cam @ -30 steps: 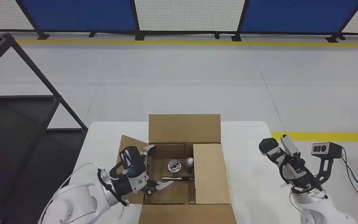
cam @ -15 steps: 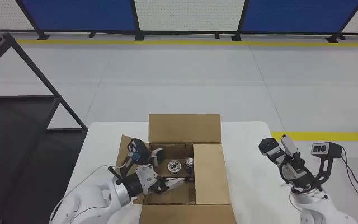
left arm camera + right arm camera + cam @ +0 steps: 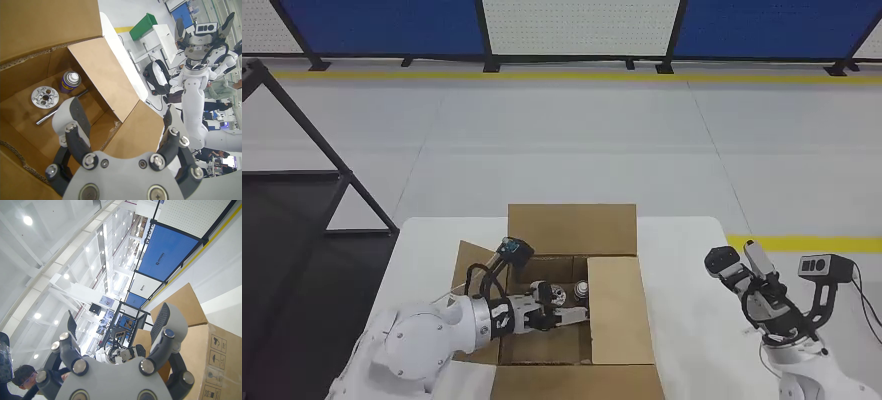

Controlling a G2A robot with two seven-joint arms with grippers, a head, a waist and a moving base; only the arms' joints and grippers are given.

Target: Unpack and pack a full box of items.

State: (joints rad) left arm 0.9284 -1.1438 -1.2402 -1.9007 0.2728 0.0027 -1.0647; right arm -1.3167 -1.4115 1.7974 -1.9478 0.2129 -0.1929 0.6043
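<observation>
Left gripper [image 3: 122,108] is down in the mouth of the cardboard box [image 3: 572,230], fingers spread wide, nothing between them. Right gripper [image 3: 117,311] hangs well off to the box's side, also spread and empty.

On the box floor lie a thin steel rod [image 3: 46,118], a round metal disc [image 3: 45,97] just beside it, and an upright spray can [image 3: 70,80] in the back corner near the rod's far end. The folded-in side flap looks like the likely target. The rod would be trouble: it lies flat and it's round, so pads closing off-centre could send it rolling or skidding away. A finger nudging its far end could tip the can. The folded-in side flap [image 3: 612,310] overhangs that side of the box, so a long rod lifted level might snag under it. And the wrist sits close to the box's near wall, where a careless descent could shove the whole box.
</observation>
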